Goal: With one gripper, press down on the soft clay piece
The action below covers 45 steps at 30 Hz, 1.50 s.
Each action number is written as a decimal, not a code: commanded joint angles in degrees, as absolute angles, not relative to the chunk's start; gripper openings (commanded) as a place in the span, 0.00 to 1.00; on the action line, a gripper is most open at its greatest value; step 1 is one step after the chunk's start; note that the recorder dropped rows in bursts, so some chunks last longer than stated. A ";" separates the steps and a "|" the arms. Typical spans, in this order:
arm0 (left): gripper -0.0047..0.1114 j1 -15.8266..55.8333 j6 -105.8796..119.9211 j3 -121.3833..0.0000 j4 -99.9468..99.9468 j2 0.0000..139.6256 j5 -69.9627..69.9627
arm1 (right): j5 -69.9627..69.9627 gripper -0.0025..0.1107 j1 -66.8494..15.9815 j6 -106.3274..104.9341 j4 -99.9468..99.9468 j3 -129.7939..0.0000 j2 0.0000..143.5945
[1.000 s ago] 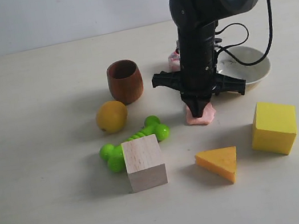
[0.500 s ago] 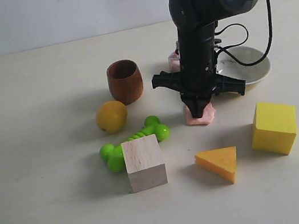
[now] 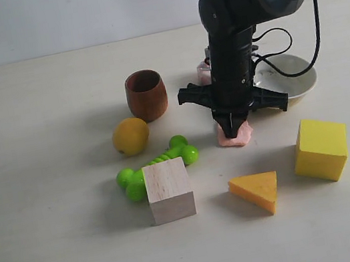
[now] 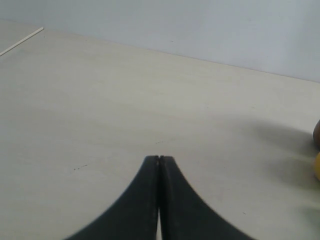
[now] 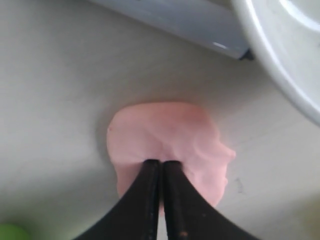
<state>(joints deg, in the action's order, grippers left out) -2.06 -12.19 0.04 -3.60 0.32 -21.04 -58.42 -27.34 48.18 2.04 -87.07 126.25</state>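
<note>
On the table point(image 3: 33, 95): the soft clay piece point(image 3: 244, 135) lies flat near the middle, a small pink blob with a lumpy edge.
Right gripper point(image 3: 233, 129): it points straight down from a black arm, and its tips rest on top of the clay.
Right jaws: pressed together, with nothing between them.
Right wrist view: the two dark fingers point(image 5: 175, 200) meet in a thin line, and their tips sit on the soft clay piece point(image 5: 165, 132), near the middle of it.
Left gripper point(image 4: 159, 158): it hangs over bare table, far from the clay.
Left jaws: pressed together, holding nothing.
White bowl point(image 3: 299, 85): at 2 o'clock from the clay, just beside it, partly behind the gripper's crossbar.
Pink-and-white toy point(image 3: 203, 70): at 11 o'clock from the clay, mostly hidden by the arm.
Wooden cup point(image 3: 146, 95): at 10 o'clock from the clay, standing upright.
Lemon point(image 3: 130, 136): at 9 o'clock from the clay, just in front of the cup.
Green toy point(image 3: 180, 150): at 8 o'clock from the clay, touching the wooden block point(image 3: 169, 190).
Yellow wedge point(image 3: 257, 191): at 6 o'clock from the clay, apart from it.
Yellow cube point(image 3: 320, 149): at 4 o'clock from the clay, near the wedge.
</note>
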 commanded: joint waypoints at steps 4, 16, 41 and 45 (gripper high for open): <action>0.04 -1.73 -12.29 0.00 -3.68 0.00 -20.61 | -59.94 0.07 -27.55 47.37 0.40 -86.70 122.94; 0.04 -1.73 -12.29 0.00 -3.68 0.00 -20.61 | -59.94 0.07 -27.90 45.37 -0.37 -86.70 121.82; 0.04 -1.73 -12.29 0.00 -3.68 0.00 -20.61 | -58.55 0.07 -28.00 42.19 4.14 -86.70 124.24; 0.04 -1.73 -12.29 0.00 -3.68 0.00 -20.61 | -58.55 0.07 -28.00 41.70 4.14 -86.70 124.24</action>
